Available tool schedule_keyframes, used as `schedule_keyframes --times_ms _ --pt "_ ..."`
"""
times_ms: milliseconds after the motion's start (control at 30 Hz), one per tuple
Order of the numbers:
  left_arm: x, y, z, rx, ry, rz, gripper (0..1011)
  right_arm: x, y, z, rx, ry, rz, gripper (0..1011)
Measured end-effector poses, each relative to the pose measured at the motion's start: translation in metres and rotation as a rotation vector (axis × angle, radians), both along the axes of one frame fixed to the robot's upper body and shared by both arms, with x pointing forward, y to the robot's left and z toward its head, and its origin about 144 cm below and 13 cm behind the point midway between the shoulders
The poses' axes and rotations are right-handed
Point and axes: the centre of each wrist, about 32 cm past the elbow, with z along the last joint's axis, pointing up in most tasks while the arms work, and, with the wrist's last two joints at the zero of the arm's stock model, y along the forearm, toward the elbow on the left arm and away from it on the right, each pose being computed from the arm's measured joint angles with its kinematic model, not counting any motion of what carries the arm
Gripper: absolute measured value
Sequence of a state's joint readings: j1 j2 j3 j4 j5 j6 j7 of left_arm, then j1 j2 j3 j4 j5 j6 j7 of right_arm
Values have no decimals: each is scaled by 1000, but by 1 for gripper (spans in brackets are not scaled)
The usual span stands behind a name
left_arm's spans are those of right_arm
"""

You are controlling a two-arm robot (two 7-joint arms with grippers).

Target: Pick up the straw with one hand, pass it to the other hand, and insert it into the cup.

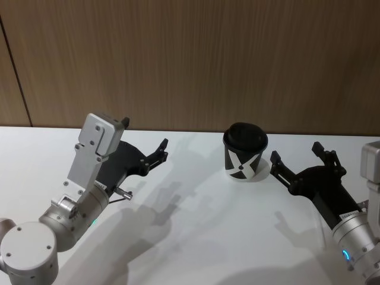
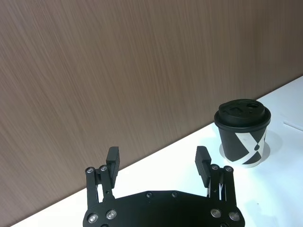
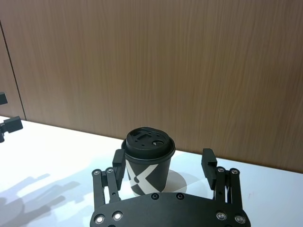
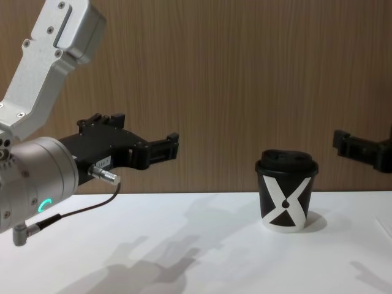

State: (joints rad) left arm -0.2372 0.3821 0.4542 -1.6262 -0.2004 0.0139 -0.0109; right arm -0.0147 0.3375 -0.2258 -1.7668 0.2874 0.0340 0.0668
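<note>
One black lidded cup (image 1: 245,155), marked with a white X and droplet, stands upright on the white table (image 1: 190,237). My left fingers (image 2: 112,161) and right fingers (image 1: 279,161) gape wide, empty, flanking it.

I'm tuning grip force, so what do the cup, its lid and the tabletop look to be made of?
The cup looks like matte black paperboard, going by its dull wall and the white X printed on it. Its lid seems to be moulded black plastic, with a slight sheen, a raised rim and recesses. The tabletop is smooth, even white, probably laminate, though possibly paint.
</note>
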Motion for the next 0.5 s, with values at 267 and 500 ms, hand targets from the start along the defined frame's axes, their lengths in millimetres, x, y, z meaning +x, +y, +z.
schedule_keyframes --times_ms 267,500 --pt "0 0 0 0 0 0 1003 0 0 0 0 0 0 1001" --pt "0 0 0 0 0 0 1003 0 0 0 0 0 0 1001"
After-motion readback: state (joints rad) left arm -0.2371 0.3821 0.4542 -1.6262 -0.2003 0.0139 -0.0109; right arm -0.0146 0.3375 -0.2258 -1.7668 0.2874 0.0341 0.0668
